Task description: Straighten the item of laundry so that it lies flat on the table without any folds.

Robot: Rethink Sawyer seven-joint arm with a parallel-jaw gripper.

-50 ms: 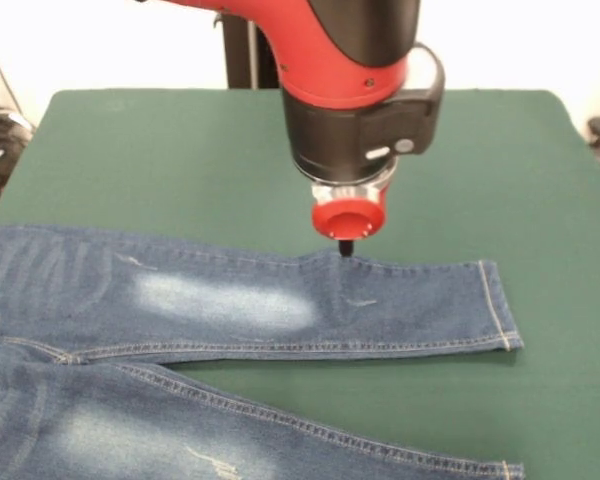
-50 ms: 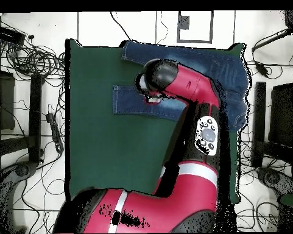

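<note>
The gripper (image 1: 346,248) held its dark tip above the far edge of one jeans (image 1: 280,305) leg; whether its fingers were apart or together could not be told. The jeans lay spread on the green table (image 1: 160,160), legs parted, cuffs right.

Bench (image 1: 130,150) cloth lay bare across the far strip and behind the arm, open for passes. Bare cloth also past the cuffs on that side, and a narrow wedge of it between the two legs. Jeans (image 1: 230,300) covered the near band, flat and low. Only tall obstacle: the arm itself, its claw (image 1: 346,248) in the air above the upper leg's far edge. Cables (image 2: 33,61) crowded the floor off the bench's edges.
</note>
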